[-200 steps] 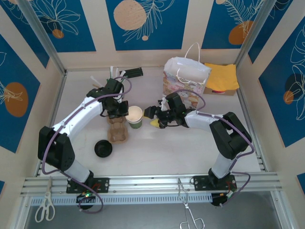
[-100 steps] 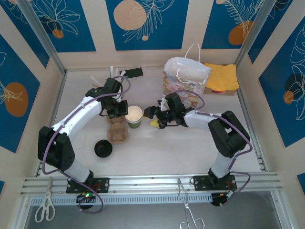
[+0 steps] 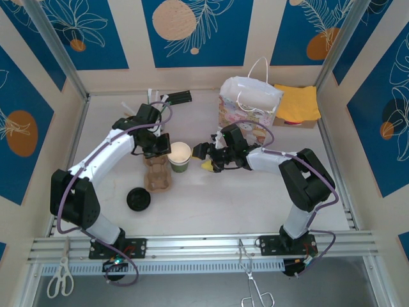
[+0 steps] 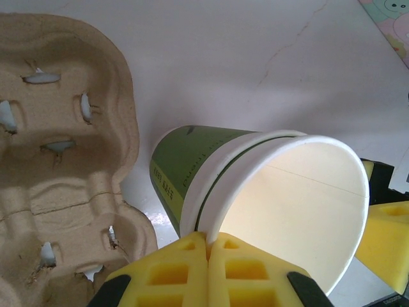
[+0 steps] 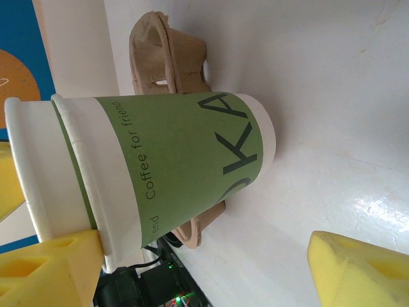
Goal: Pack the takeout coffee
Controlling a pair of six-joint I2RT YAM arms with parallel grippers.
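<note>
While the left gripper (image 3: 162, 148) clamps the coffee cup (image 3: 181, 155) by its rim — probably steadying it upright beside the cardboard carrier (image 3: 157, 178) — the right gripper (image 3: 203, 158) faces it. Its fingers (image 5: 358, 268) stand apart (holding nothing).

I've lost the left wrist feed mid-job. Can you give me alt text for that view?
The left gripper is shut on the rim of an empty, lidless paper cup with a green sleeve, its open mouth facing the camera. A brown pulp cup carrier lies just left of it on the white table.
</note>
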